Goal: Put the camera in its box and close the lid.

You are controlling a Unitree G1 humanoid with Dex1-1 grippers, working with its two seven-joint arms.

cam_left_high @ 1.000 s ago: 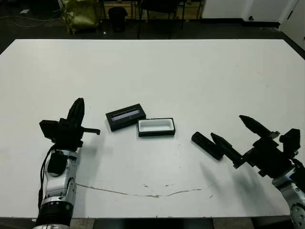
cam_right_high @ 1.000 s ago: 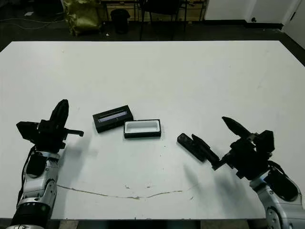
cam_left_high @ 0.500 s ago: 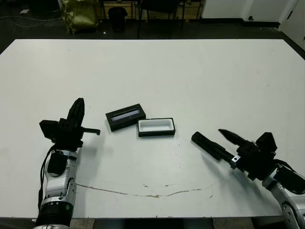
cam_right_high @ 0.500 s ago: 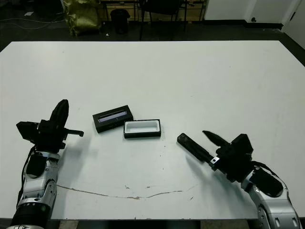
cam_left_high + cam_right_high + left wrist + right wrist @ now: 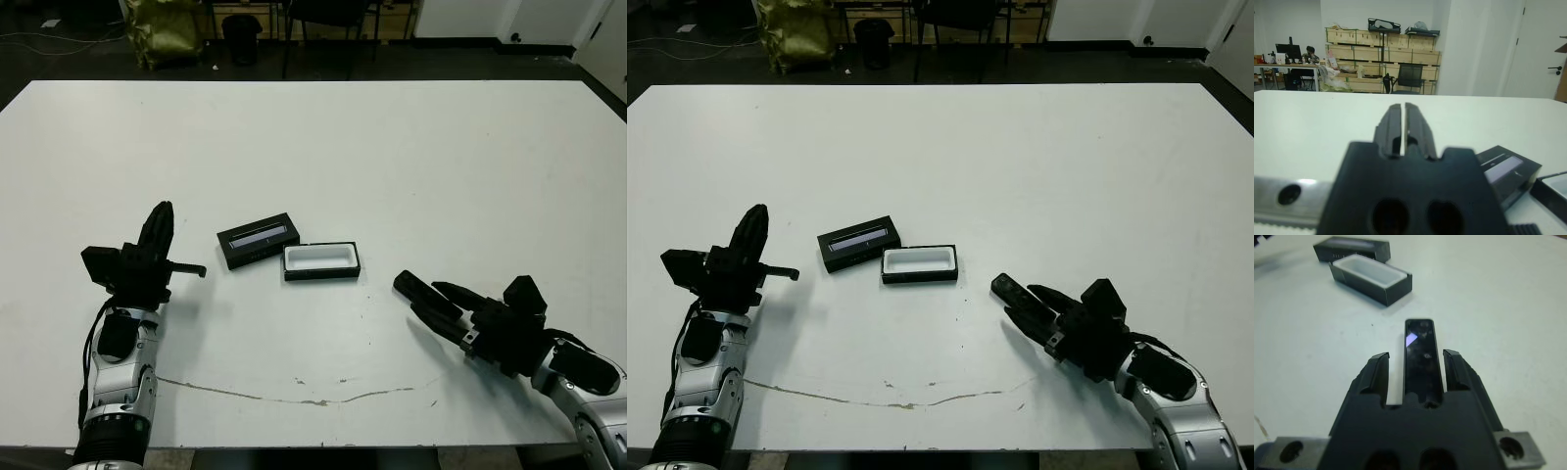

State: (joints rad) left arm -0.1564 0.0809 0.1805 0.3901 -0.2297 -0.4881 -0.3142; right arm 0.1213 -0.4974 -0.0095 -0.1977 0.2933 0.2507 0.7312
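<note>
Left eye view: the white surface point(image 5: 392, 157) carries three task items. The lid point(image 5: 258, 239), black with a silvery-grey strip on top, lies left of centre, and the box point(image 5: 321, 260), showing its white lining, sits just beside the lid's right end, lidless. The camera point(image 5: 423, 297) lies flat on the surface well to the right of the box, angled with its far end toward the box. The right pincer point(image 5: 449, 304) is low over the surface at the camera's near end, its two black fingers spread to either side of the bar. The left pincer point(image 5: 157, 227) is raised at the left, well apart from the lid, pointing away from the robot.

Left wrist view: the left pincer point(image 5: 1402, 111) has its two fingers pressed almost together with only a thin slit between them, holding nothing. The lid point(image 5: 1506, 169) and a corner of the box point(image 5: 1555, 186) appear beside the pincer body. Shelving and chairs stand beyond the surface.

Right wrist view: the camera point(image 5: 1421, 352) lies lengthwise between the spread fingers point(image 5: 1376, 372) of the right pincer point(image 5: 1418, 361), its near end in the gap. A narrow strip of surface shows on each side between bar and finger, so the fingers are not clamped on it. The box point(image 5: 1371, 278) and lid point(image 5: 1352, 247) lie beyond the camera's far end.
</note>
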